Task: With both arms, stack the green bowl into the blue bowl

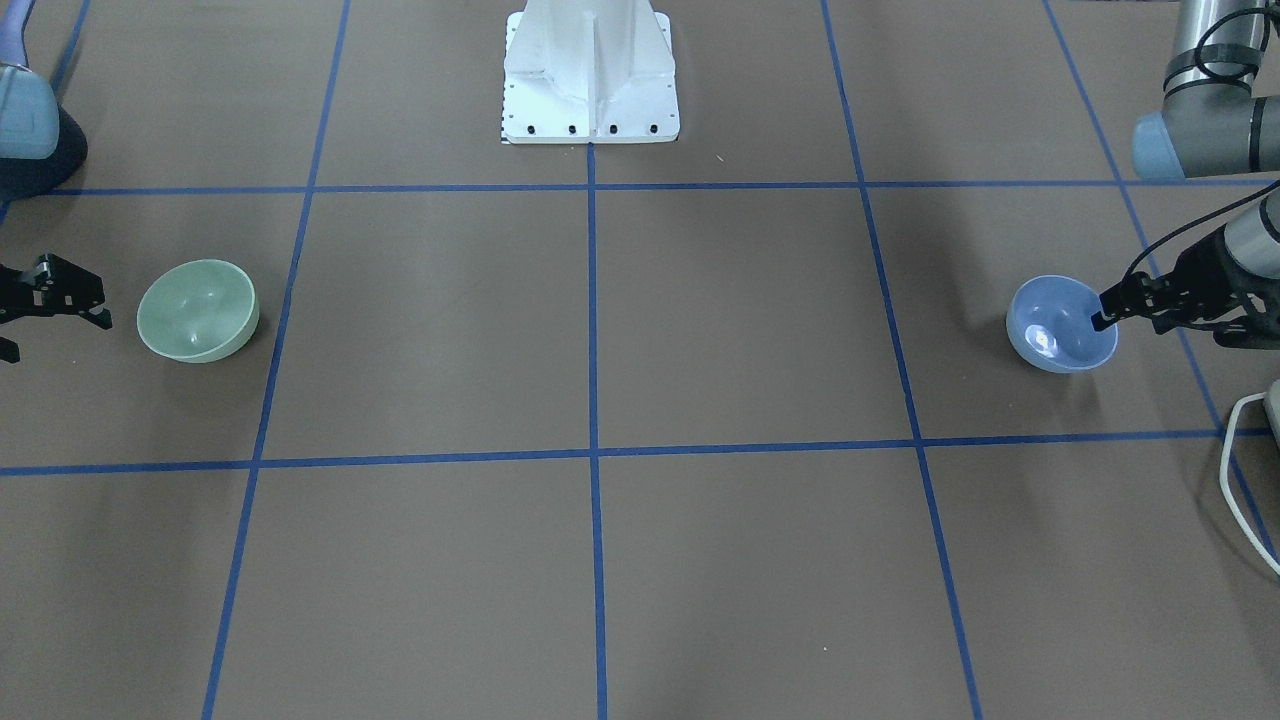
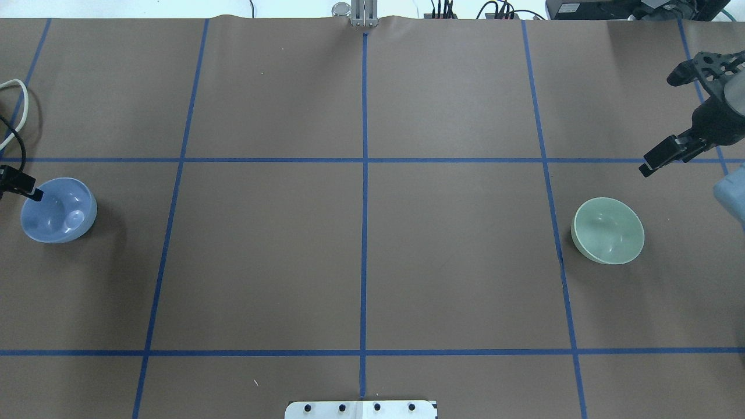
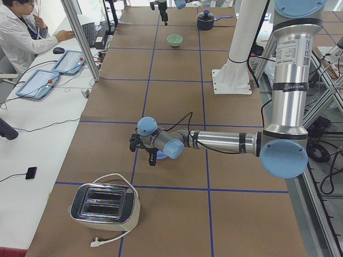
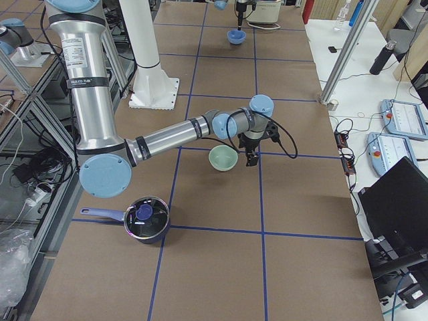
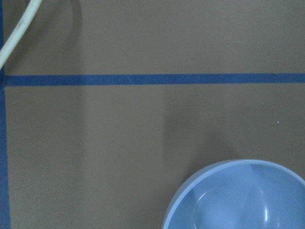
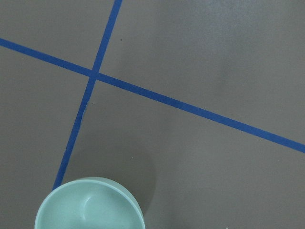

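Observation:
The green bowl (image 1: 198, 310) stands upright on the brown table on my right side; it also shows in the overhead view (image 2: 608, 230) and at the bottom of the right wrist view (image 6: 88, 205). My right gripper (image 2: 660, 122) is open and empty, hovering beside and beyond it, apart from it. The blue bowl (image 1: 1062, 323) stands upright on my left side, also in the overhead view (image 2: 58, 209) and the left wrist view (image 5: 238, 198). My left gripper (image 1: 1110, 315) looks open, with one fingertip (image 2: 34, 194) at the bowl's outer rim; its other finger is hidden.
The white pedestal (image 1: 590, 80) stands at mid-table on the robot's side. A toaster (image 3: 104, 203) with a white cable (image 2: 17, 87) sits past the blue bowl. A dark lidded pot (image 4: 146, 217) sits near the green bowl. An operator (image 3: 21, 32) sits beside the table.

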Controlling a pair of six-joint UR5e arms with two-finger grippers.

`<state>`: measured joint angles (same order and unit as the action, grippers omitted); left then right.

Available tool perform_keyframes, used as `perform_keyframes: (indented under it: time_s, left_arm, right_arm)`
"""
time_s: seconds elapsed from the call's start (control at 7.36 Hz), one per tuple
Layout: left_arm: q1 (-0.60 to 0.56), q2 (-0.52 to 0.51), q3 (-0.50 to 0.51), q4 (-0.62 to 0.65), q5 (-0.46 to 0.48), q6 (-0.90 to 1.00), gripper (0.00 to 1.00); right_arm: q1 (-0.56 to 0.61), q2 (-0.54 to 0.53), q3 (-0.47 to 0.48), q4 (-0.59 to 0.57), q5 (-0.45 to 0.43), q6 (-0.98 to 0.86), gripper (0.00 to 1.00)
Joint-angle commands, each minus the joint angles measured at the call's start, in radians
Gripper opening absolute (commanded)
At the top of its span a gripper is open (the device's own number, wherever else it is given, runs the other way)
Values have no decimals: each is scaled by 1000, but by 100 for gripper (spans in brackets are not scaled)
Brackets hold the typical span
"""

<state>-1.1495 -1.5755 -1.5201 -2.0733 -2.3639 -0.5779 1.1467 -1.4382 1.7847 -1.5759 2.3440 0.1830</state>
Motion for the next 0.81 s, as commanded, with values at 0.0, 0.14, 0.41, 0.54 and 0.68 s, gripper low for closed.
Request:
perform_keyframes:
  time_s: [0.0, 0.14, 0.41, 0.54, 0.68]
  left_arm:
    - [19, 2, 5, -4, 0, 0, 83]
    - [34, 2, 6, -10, 0, -2, 78]
    - [40, 2, 8, -10, 0, -4, 60]
    - [42, 2, 8, -10, 0, -4, 51]
    - [42, 2, 9, -10, 0, -4, 45]
  right_arm:
    - [-5, 1, 1, 2, 0, 3, 100]
    - [-8, 1, 1, 2, 0, 3, 100]
    - [-9, 2, -1, 2, 0, 3, 100]
    - [-10, 2, -1, 2, 0, 3, 100]
    - [-12, 2, -1, 2, 0, 3, 100]
